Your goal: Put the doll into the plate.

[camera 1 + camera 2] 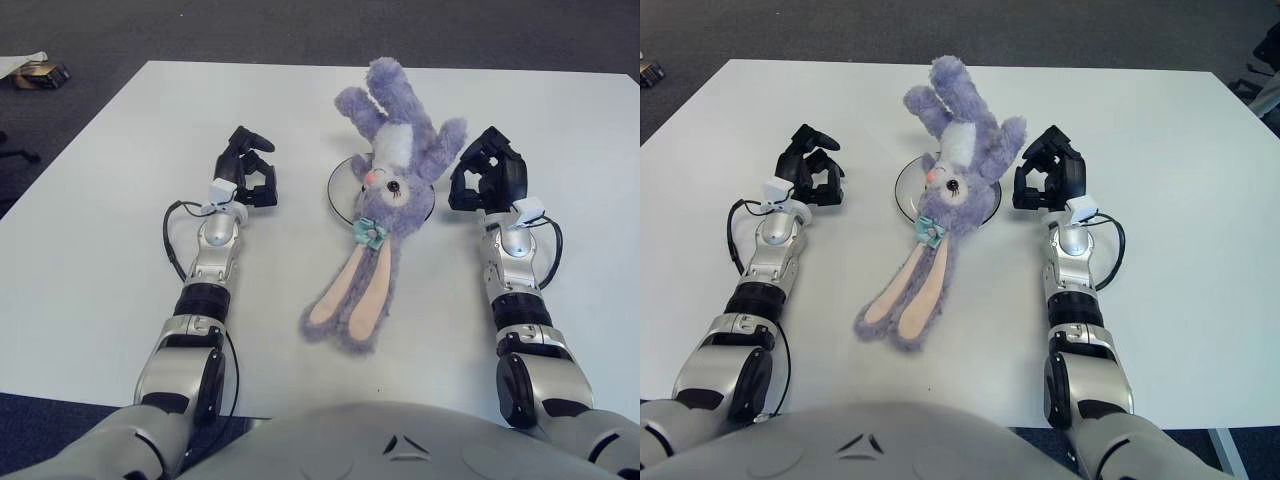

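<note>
Left eye view gives us the clearest layout, and we place everything by the small round white plate with a dark rim (343,196) near the middle of the white table (120,290). The fluffy purple plush rabbit doll with long pink-lined ears (385,190) lies across that plate: its head and body cover most of the dish, its legs stretch beyond the far rim, and its ears trail off the near rim onto the table toward us.

Our left hand (247,170) shows to the left of the plate, apart from it, fingers loosely curled around nothing. Our right hand (487,172) shows just right of the plate, close beside the doll's arm, fingers likewise bent and holding nothing.

We judge the placing step essentially done, with the doll resting on the plate and both hands clear. What the next move calls for, in our view, is either drawing the hands back or tucking the overhanging ears inward.
</note>
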